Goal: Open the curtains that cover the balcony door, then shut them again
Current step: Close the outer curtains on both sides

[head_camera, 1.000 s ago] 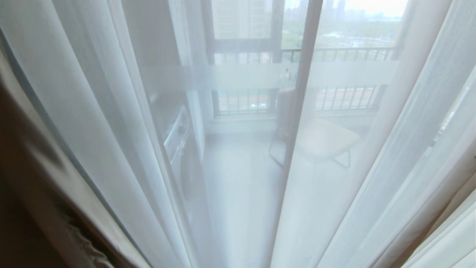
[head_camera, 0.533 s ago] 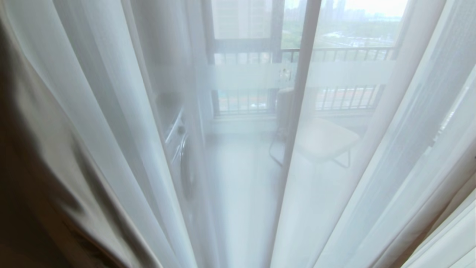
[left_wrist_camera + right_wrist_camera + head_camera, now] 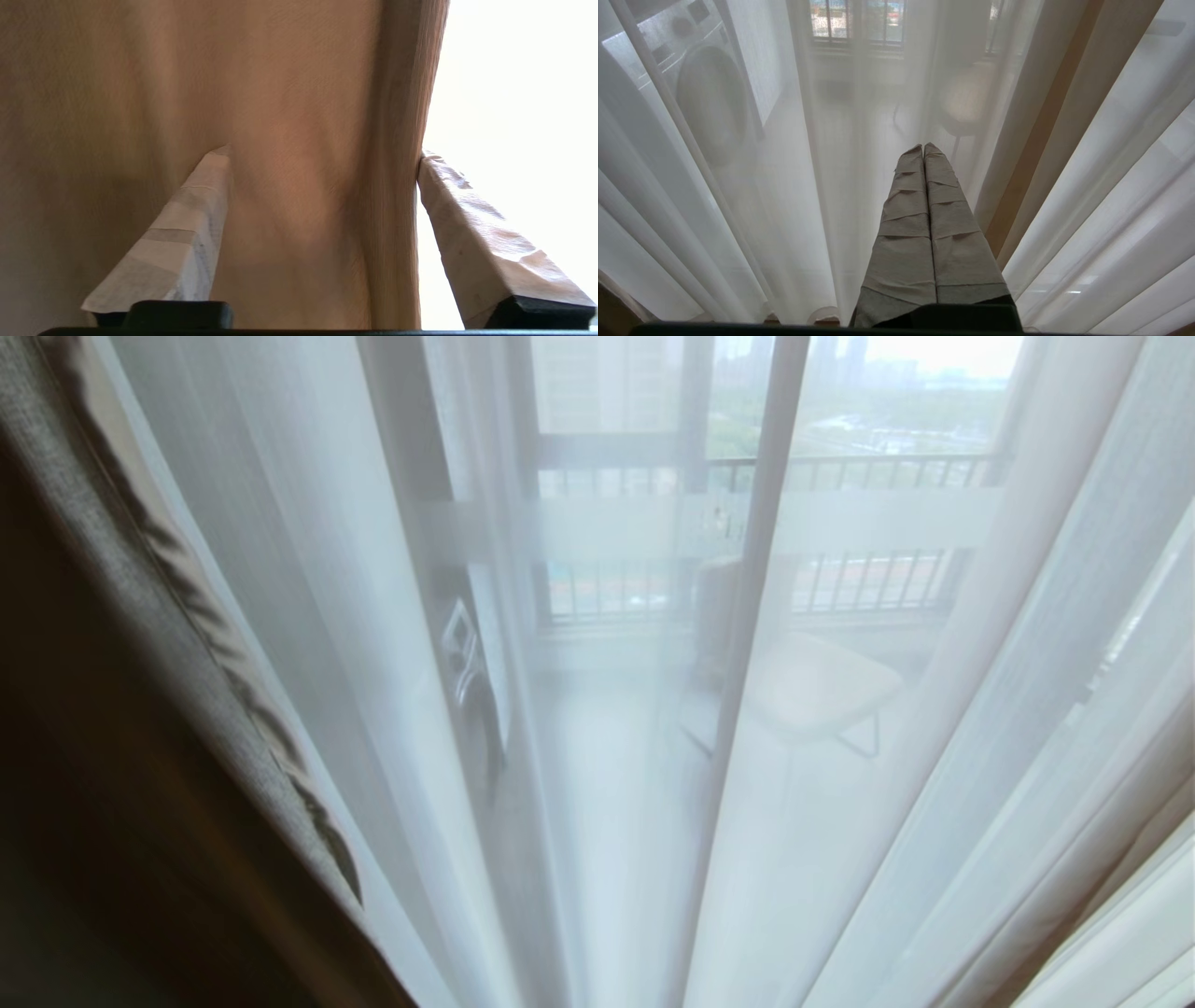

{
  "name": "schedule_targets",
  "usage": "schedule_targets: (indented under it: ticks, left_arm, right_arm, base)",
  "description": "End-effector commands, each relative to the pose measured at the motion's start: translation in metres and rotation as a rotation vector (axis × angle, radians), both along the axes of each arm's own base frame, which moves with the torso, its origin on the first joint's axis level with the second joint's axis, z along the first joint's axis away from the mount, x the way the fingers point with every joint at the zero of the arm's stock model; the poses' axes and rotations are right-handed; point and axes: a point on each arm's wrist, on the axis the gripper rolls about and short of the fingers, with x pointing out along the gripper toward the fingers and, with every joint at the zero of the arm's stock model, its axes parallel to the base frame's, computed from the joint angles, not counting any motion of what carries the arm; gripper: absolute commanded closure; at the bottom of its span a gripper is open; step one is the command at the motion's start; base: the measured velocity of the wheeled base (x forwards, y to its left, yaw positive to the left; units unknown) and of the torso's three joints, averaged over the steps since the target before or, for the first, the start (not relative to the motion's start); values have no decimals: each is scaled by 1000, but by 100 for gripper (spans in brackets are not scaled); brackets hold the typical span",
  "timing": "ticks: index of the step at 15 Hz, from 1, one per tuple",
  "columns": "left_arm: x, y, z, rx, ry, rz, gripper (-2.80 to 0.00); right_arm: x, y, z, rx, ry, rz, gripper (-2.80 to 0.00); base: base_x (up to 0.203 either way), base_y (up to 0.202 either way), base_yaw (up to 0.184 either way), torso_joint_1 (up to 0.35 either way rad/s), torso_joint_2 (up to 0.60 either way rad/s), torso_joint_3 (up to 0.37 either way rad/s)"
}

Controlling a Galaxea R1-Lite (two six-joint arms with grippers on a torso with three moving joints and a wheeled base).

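The left claw (image 3: 322, 154) is standing wide astride the beige drape (image 3: 303, 93); its edge risks snagging a finger.

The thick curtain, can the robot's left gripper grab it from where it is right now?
Probably yes. The left gripper is open, with the thick curtain's edge fold between its fingers. Nothing is in the way.

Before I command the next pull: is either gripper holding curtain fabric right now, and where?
Nothing is held. The left gripper is open, the thick beige-grey woven curtain lying loose between its fingers. The right gripper is shut and empty before the thin white sheers.
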Motion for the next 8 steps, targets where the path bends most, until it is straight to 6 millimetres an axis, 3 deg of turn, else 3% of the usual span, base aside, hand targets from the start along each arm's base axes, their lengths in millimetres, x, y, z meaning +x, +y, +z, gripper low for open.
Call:
schedule_targets:
  ticks: [1, 5, 8]
  left_arm:
    - [-42, -8, -11, -2, -50, -9, -280]
    - [-83, -15, -37, -14, -27, -5, -280]
    - [-96, -18, -49, -23, -2, 5, -280]
  right_arm:
    - [0, 0, 0, -1, 0, 1, 0]
    - [0, 0, 0, -1, 0, 1, 0]
    - [0, 0, 0, -1, 0, 1, 0]
  base:
    - [0, 0, 0, 0, 0, 0]
    - [0, 0, 0, 0, 0, 0]
    - [0, 0, 0, 0, 0, 0]
